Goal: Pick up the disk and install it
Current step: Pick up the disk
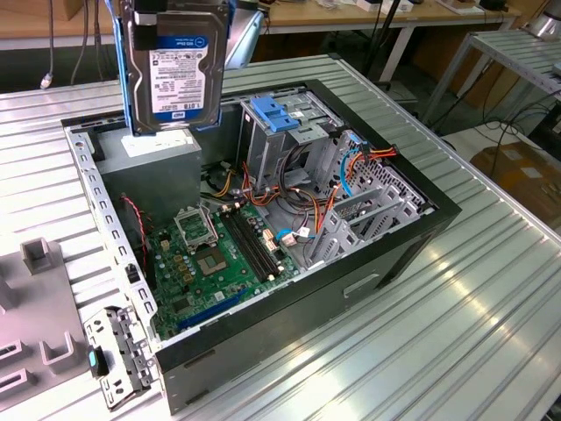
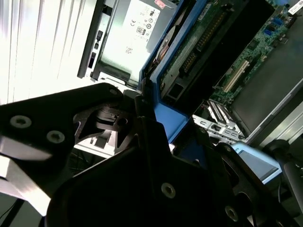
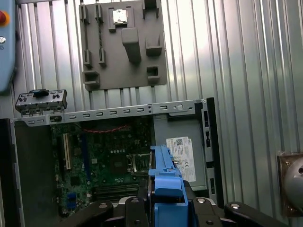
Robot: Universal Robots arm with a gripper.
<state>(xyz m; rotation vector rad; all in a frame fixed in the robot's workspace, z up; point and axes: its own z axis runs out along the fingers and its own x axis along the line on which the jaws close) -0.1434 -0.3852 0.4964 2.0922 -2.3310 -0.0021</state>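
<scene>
Hanging in the upper left of the exterior view, the disk (image 1: 173, 74) is clear of everything, with its white label turned towards the camera. Its long axis stands upright, and the blue carrier frames it on both long sides. The gripper (image 3: 168, 207) has it from above: in the first wrist view, two black fingers (image 3: 135, 210) are closed on the carrier, one on each side, so the disk points straight down and away from the wrist. In the second wrist view the same blue edge (image 2: 163, 120) comes out between the dark gripper parts.

Below lies the open case (image 1: 307, 307) on the ribbed table (image 1: 465, 333). The disk's lower edge sits in the picture just over the grey box (image 1: 166, 158) in the case's far left corner; I judge it is above the box and not touching it. The first wrist view looks down along the disk and shows it over the border between this box and the board (image 3: 109, 161).

The drive cage (image 1: 272, 132), with its light-blue latch on top, stands to the lower right of the disk in the exterior view, near but apart from it. From what I see, the pick is done and the disk is not yet in any bay.
</scene>
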